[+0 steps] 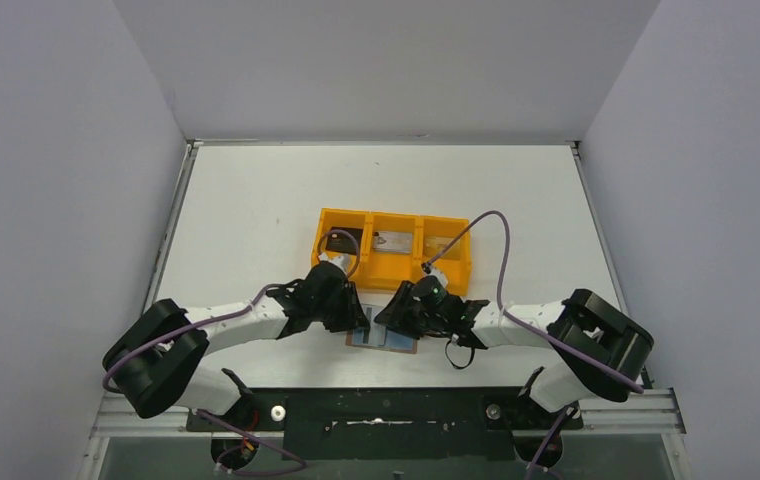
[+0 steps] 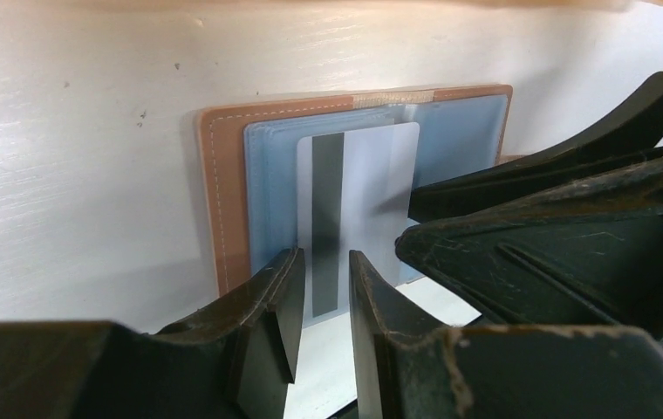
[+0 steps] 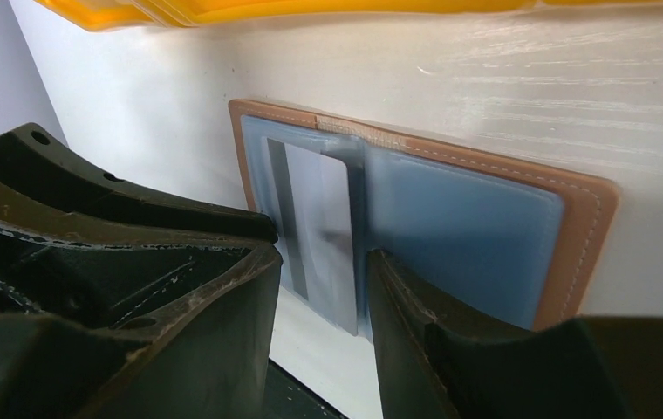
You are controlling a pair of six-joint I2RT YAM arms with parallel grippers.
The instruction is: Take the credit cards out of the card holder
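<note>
Right now you are holding both arms low over the card holder [image 3: 468, 227], which is lying open and flat toward the middle of the near edge of the desk [image 1: 256, 200]. It is sitting just on the near side of the orange tray [image 1: 381, 272], with a strip of bare desk showing between them. A silvery grey card [image 2: 372, 175] with a dark stripe is lying over the holder's left grey-blue panel, reaching toward the fold. Your left fingers [image 2: 280, 301] are standing a narrow gap apart at that card's near end, clamping nothing. Your right fingers [image 3: 406, 323] are spread wider, with the card's corner and the holder's fold showing between them. A black card [image 1: 346, 241] is lying in the tray's left compartment and a lighter card [image 1: 394, 240] in the middle one.
</note>
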